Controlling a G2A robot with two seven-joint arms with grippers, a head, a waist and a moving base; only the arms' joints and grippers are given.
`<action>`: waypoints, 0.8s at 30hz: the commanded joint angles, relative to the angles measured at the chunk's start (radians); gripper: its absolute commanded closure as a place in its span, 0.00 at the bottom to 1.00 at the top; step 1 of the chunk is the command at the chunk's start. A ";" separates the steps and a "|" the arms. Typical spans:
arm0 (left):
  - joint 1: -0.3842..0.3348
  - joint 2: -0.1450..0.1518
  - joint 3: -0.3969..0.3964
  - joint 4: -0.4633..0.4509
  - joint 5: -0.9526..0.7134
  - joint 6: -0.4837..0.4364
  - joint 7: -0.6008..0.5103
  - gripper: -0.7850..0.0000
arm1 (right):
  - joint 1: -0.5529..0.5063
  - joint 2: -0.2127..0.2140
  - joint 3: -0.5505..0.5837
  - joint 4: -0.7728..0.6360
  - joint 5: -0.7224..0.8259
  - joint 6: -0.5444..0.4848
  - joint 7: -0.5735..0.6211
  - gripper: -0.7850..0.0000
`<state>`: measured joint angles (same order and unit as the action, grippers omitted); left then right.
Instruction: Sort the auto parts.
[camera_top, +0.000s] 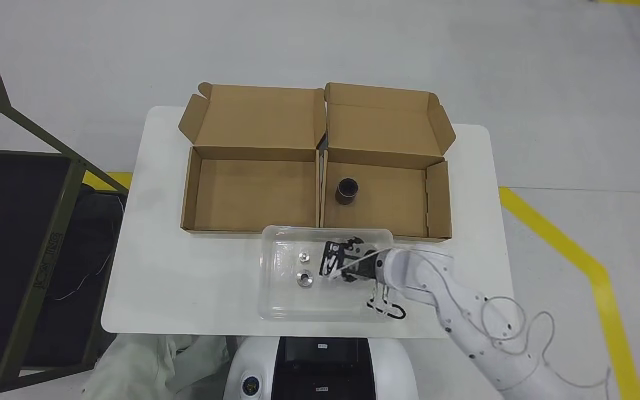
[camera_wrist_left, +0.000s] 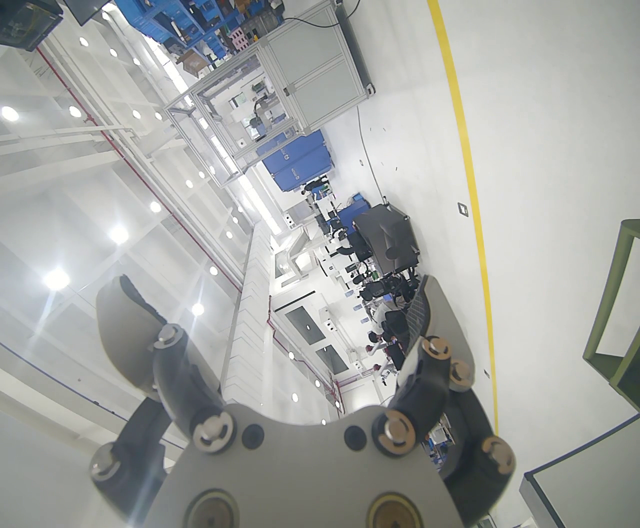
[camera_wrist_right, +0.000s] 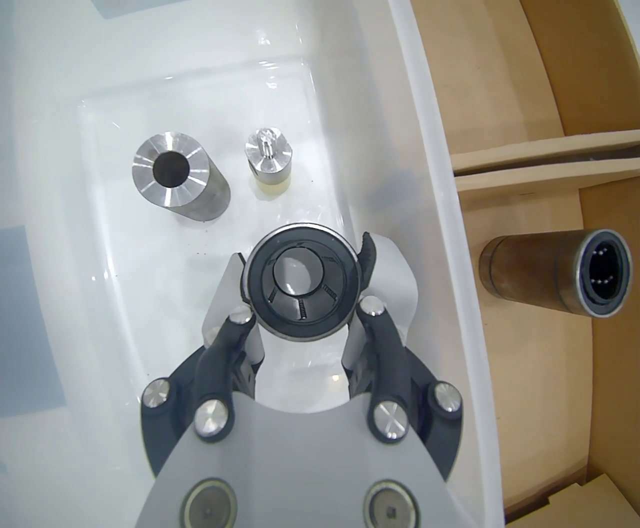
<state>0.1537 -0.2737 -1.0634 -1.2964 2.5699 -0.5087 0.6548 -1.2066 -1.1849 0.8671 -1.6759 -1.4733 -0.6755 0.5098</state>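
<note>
The right gripper sits inside the clear bin, its fingers clamped on either side of an upright black bearing. Just ahead of the fingertips stand a steel sleeve and a small hex fitting. Past the bin wall beside the gripper, a second bearing lies in a cardboard box. The left gripper is spread wide, holding nothing

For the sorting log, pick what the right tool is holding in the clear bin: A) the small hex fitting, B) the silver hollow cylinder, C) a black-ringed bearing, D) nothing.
C: the right tool is closed on the black-ringed bearing, while the silver hollow cylinder and small hex fitting stand free in the clear bin.
</note>
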 joint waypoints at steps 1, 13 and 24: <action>0.000 0.000 0.000 0.000 0.000 0.000 0.000 0.00 | -0.004 0.002 0.003 -0.010 0.000 -0.004 -0.002 1.00; 0.000 0.000 0.000 0.000 0.000 0.000 0.000 0.00 | -0.049 0.020 0.042 -0.107 -0.003 -0.049 -0.046 1.00; 0.000 0.000 0.000 0.000 0.000 0.000 0.000 0.00 | -0.071 0.035 0.090 -0.179 0.016 -0.080 -0.172 1.00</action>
<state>0.1537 -0.2737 -1.0634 -1.2964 2.5699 -0.5087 0.6548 -1.2766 -1.1514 0.9516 -1.8489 -1.4597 -0.7522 0.3531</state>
